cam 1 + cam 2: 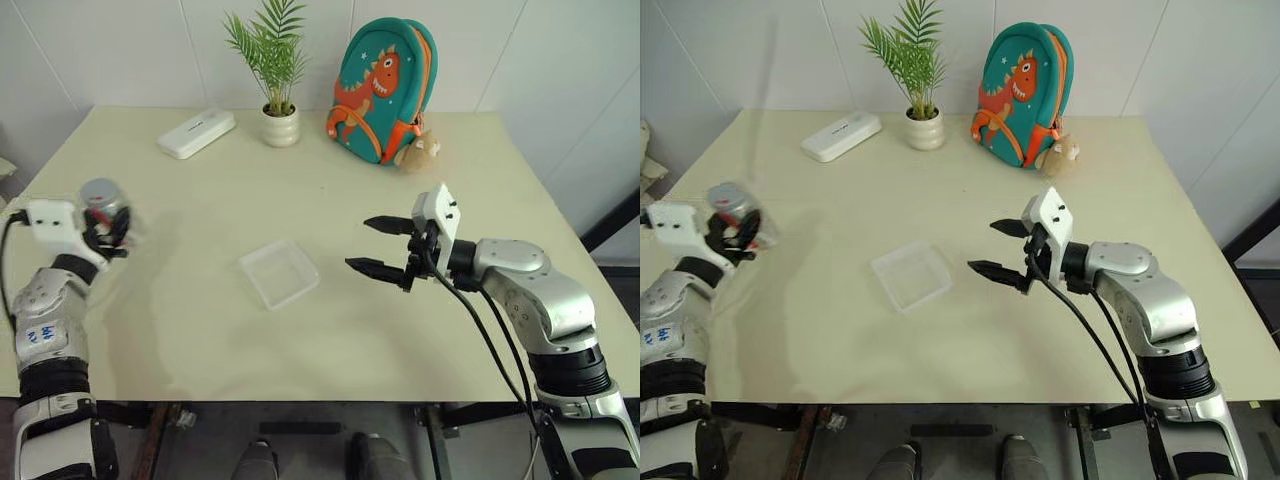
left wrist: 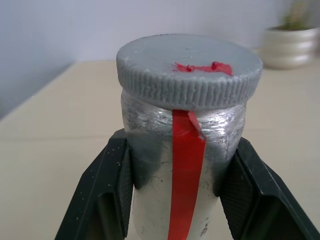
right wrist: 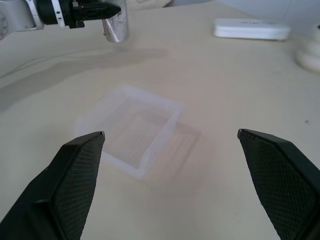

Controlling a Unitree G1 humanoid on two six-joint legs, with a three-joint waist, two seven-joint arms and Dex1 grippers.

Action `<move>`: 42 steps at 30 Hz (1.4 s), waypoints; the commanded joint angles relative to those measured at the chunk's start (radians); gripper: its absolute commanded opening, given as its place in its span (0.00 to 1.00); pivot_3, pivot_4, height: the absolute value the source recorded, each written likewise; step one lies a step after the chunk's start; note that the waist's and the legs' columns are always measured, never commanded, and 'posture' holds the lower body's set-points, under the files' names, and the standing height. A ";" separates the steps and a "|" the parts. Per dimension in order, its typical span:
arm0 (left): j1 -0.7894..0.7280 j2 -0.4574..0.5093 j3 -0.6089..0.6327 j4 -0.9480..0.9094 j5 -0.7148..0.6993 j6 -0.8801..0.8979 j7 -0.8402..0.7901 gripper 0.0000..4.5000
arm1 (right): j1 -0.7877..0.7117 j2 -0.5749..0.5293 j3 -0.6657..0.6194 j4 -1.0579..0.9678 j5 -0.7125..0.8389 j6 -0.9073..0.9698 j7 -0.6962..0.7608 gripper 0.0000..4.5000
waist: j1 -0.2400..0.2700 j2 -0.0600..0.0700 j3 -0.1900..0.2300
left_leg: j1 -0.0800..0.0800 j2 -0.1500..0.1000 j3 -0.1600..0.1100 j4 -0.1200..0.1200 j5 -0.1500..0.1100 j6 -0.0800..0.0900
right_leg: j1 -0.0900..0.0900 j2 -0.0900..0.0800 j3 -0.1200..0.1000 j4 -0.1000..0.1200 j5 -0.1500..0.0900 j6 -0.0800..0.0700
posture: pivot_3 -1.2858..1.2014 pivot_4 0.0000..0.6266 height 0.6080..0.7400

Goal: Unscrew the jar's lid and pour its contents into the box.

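Cream-coloured and square, the table (image 1: 200, 330) fills the scene under a white tiled wall. Nearest along its front half, the right gripper (image 1: 380, 246) hangs level above the tabletop on the right side, pointing toward the middle, with its two black fingers (image 3: 75, 175) spread wide and nothing between them. Just beside it, toward the table's centre, lies the box (image 1: 279, 272), a shallow clear plastic tray with rounded corners, resting flat on the surface; it looks bare inside.

Over by the table's left edge, the left gripper (image 1: 106, 232) is clamped tight on the jar (image 2: 182, 165), holding it lifted off the table, as the shadow beneath it in the right wrist view shows. The jar stands roughly upright, its silvery-grey body pinched between the black fingers (image 2: 107, 195), a red stripe running down the side that faces the wrist camera. The lid (image 2: 189, 70) is still seated on top, a grey ribbed cap with a small red mark on its flat face. The jar and the box are well apart.

Farther back, near the wall, sit a white oblong case (image 1: 196, 132), then a small potted plant (image 1: 276, 70) in a white pot, and to its right a teal dinosaur backpack (image 1: 384, 88) with a small tan plush toy (image 1: 420, 152) touching its lower corner.
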 commanded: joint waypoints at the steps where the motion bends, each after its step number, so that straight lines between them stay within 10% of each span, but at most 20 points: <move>1: -0.002 -0.005 -0.081 -0.174 -0.066 0.096 -0.143 0.43 | -0.047 0.014 -0.055 -0.041 0.010 0.002 -0.068 1.00 | -0.001 0.000 0.000 | 0.000 0.000 0.000 0.000 0.000 0.000 | 0.000 0.000 0.000 0.000 0.000 0.000 | 0.52 0.24 1.00; 20: -0.187 0.014 -0.356 -0.329 -0.133 0.415 -0.596 0.43 | -0.184 0.344 0.099 -0.297 0.017 0.359 -0.573 1.00 | -0.027 0.002 0.001 | 0.000 0.000 0.000 0.000 0.000 0.001 | -0.004 0.001 0.002 0.008 -0.003 -0.002 | 0.52 0.24 1.00; 42: -0.241 -0.035 -0.374 -0.272 -0.063 0.286 -0.638 0.43 | -0.181 0.483 0.152 -0.244 -0.065 0.386 -0.678 1.00 | -0.029 0.002 0.001 | -0.004 0.000 0.000 0.000 0.001 0.001 | -0.009 0.001 0.003 0.011 -0.003 -0.002 | 0.52 0.24 1.00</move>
